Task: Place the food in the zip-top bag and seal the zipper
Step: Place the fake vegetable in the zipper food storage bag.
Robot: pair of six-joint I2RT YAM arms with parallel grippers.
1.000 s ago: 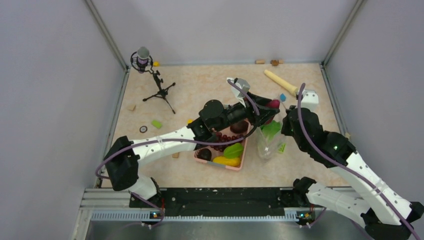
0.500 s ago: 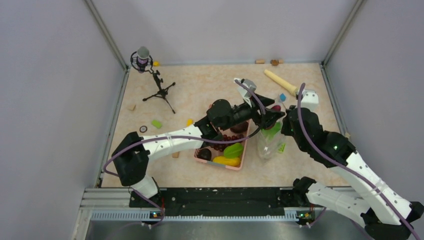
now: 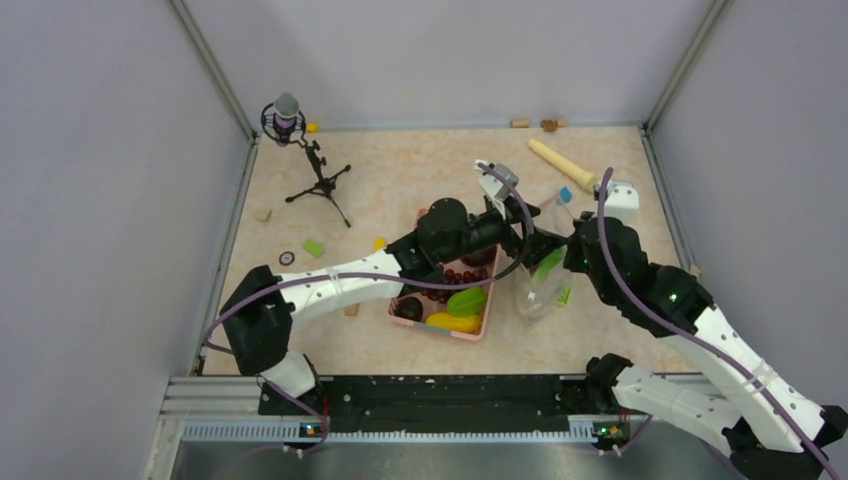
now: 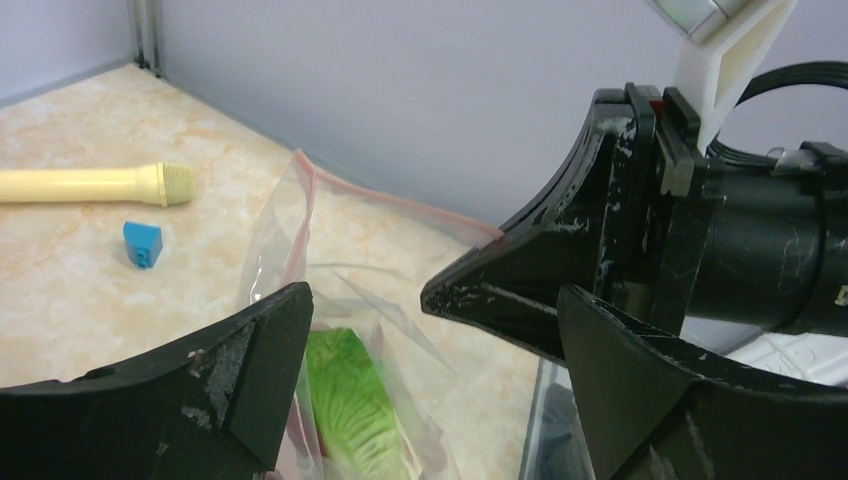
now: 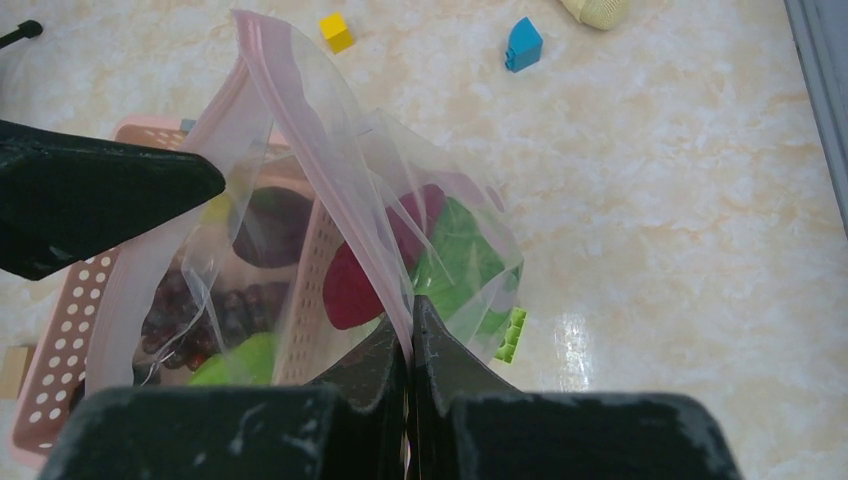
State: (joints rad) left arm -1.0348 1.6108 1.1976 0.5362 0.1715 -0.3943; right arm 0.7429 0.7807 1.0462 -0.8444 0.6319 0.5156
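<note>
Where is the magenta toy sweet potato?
In the right wrist view the sweet potato lies inside the clear plastic bag, left of the green toy lettuce.

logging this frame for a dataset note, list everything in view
zip-top bag: one, clear, upright right of the basket
lettuce: one, green-white, inside the bag
sweet potato: one, magenta, inside the bag
basket: one, pink, centre
green pod, yellow fruit: one each, in the basket
dark pieces: several, purple-brown, in the basket
rolling pin: one, beige, far right
microphone: one, black stand, far left
small blocks: several, mixed colours, loose on the table
left pincer: black, open, above the bag mouth
right pincer: black, shut on the bag's edge
</note>
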